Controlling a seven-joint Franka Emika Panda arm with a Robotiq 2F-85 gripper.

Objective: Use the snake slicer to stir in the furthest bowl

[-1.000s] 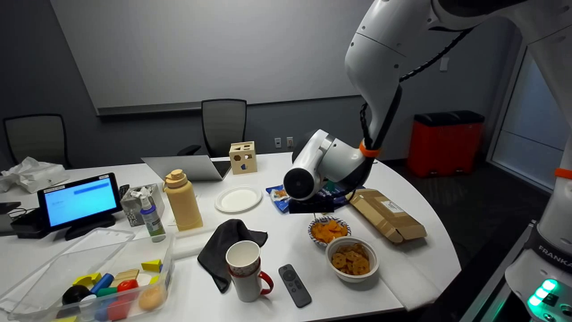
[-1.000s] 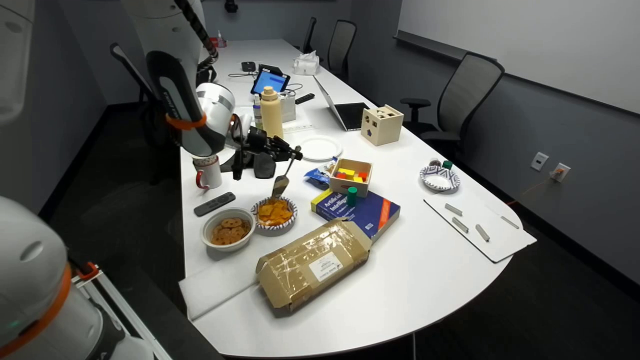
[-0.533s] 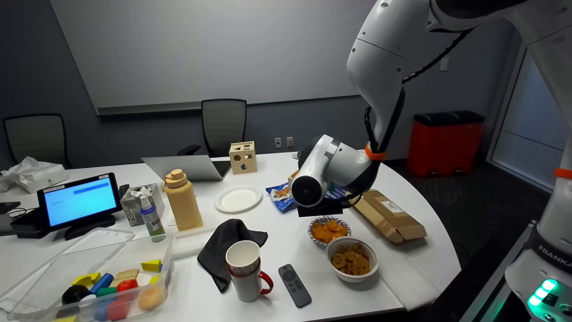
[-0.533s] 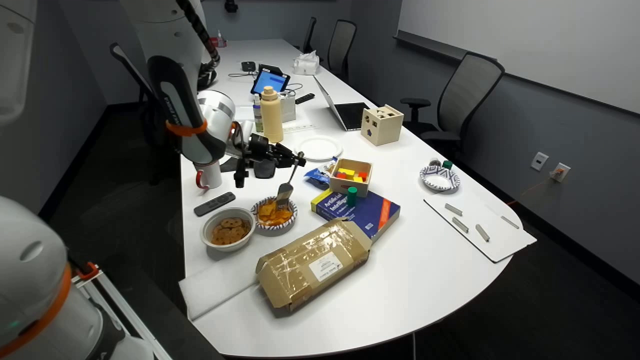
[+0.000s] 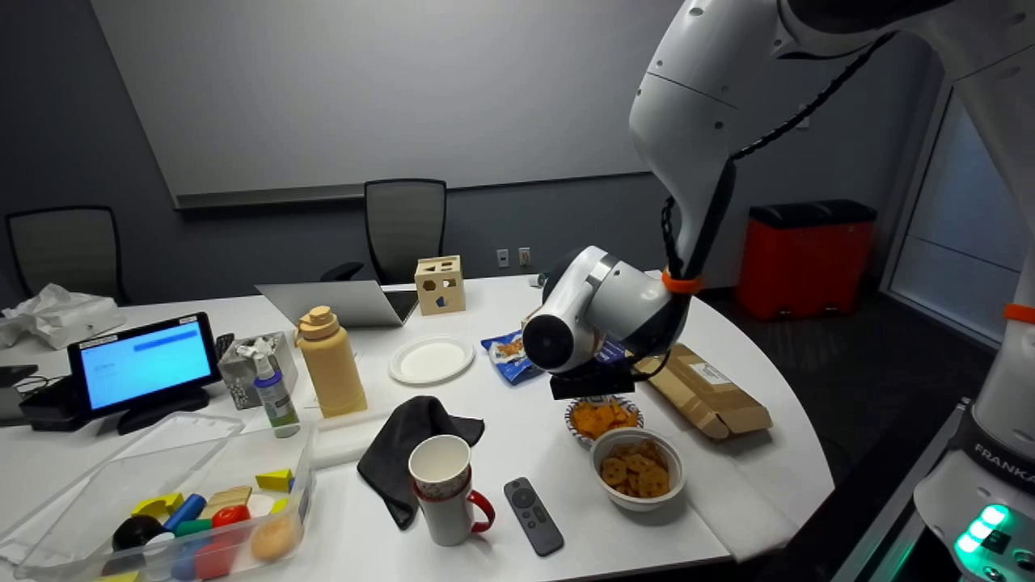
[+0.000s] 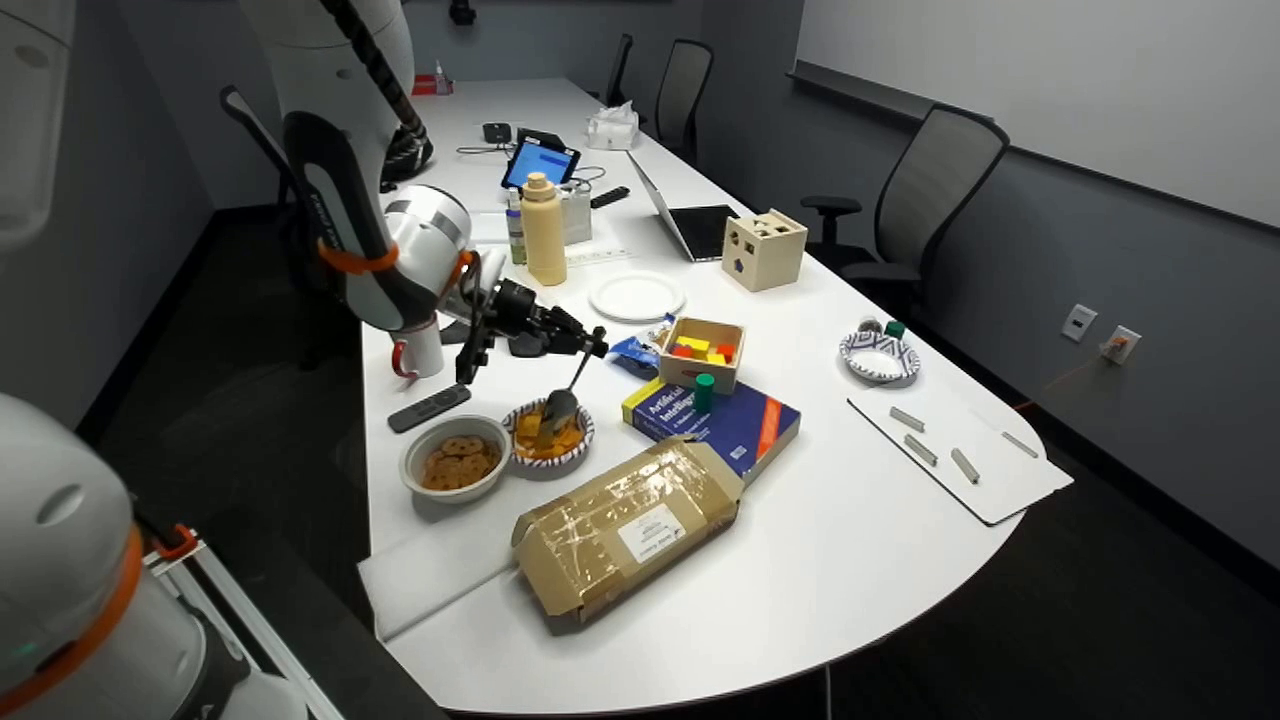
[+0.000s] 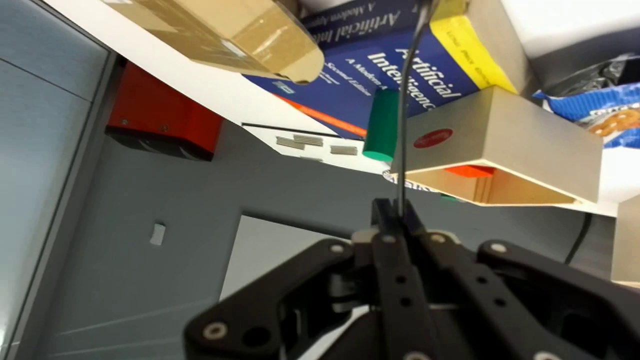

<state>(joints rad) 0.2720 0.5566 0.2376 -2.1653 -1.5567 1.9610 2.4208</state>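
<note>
In an exterior view, I see from the left a gray remote control [image 6: 430, 408], then a white bowl [image 6: 440, 495] of round brown snacks [image 6: 458, 463]. Just beside is the patterned bowl [image 6: 548, 462] of orange chips [image 6: 568, 439]. The metal spatula [image 6: 562, 404] is tilted, its blade inside this bowl, and my gripper [image 6: 596, 343] is closed upon its handle. Further right, a green cylinder [image 6: 704, 393] stands on the Artificial Intelligence textbook [image 6: 735, 430].

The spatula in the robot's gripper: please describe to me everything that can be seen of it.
The gray spatula looks metal, with a thin, slightly bent shaft and a broader blade. The gripper is closed on the shaft near its upper end. The spatula slants downward, its blade reaching into the patterned bowl, among the orange chips. The blade's tip is hard to make out there.
</note>
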